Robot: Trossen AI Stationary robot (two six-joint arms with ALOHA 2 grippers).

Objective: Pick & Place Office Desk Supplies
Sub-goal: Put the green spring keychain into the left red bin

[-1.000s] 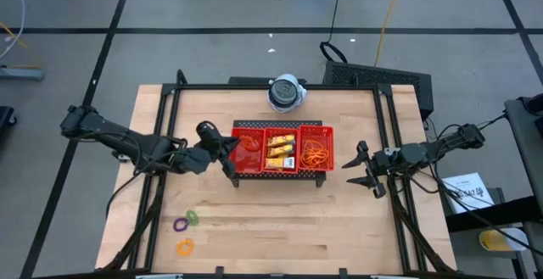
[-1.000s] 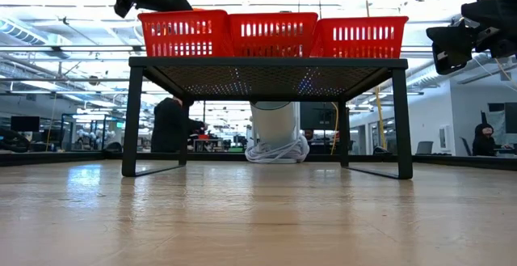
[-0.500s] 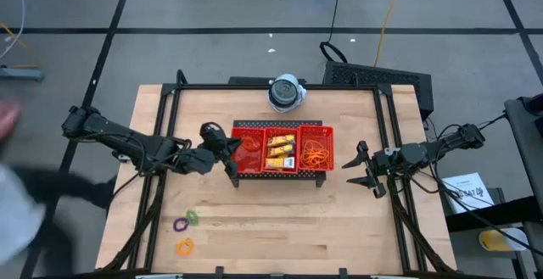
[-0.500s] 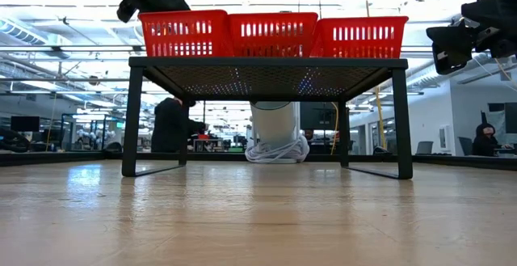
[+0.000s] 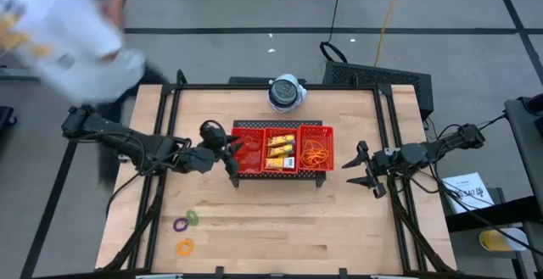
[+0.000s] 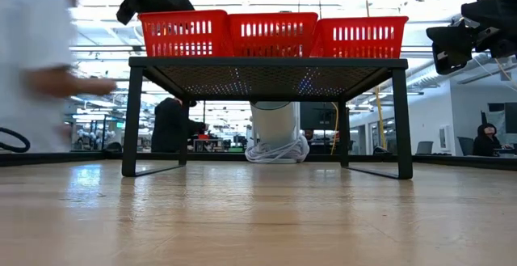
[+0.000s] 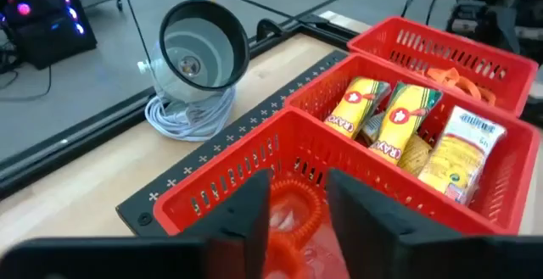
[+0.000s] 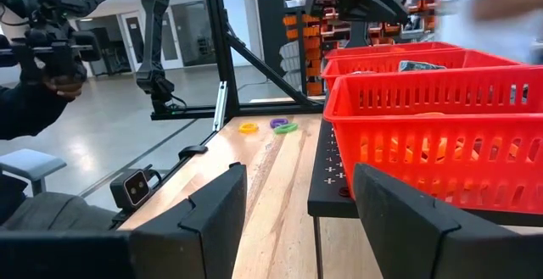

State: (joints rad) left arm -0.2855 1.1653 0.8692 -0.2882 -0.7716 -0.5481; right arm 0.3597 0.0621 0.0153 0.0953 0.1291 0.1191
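Sorting well underway: yellow packets fill the red tray's middle compartment, orange rubber bands the right one. Left pincer hangs over the left compartment, fingers apart above a red ring. Right pincer waits apart beside the tray. Three rings remain on the bench.

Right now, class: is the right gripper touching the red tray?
Apart. The high view shows bare table between the right gripper, jaws open, and the red tray.
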